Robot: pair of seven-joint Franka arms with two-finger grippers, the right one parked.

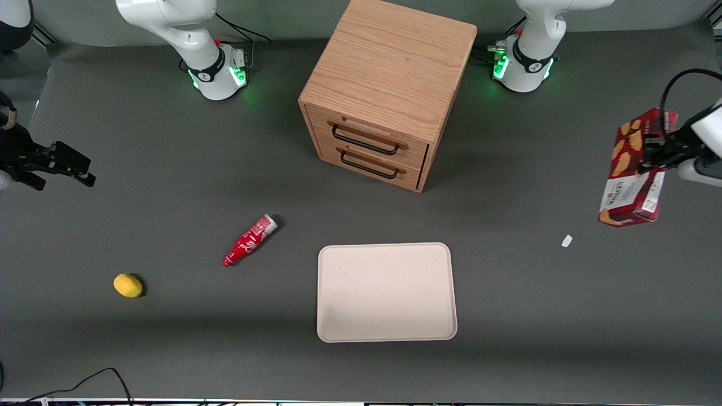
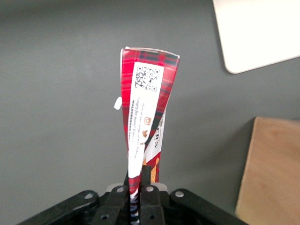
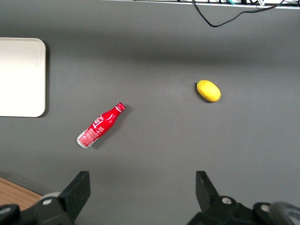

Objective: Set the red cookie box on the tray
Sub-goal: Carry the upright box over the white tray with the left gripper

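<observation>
Dark grey tabletop (image 1: pixel 169 349); tray (image 1: pixel 387 332) bare. Gripper (image 1: pixel 654 152) clenched on red cookie box (image 1: pixel 634 180), held aloft. Transport step: carry over tray, lower, release.

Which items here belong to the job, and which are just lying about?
Job: long red plaid cookie box, held above the table at the working arm's end by the left gripper, jaws shut on it; flat beige tray.
Lying about: small red bottle, yellow lemon, wooden drawer cabinet.
</observation>
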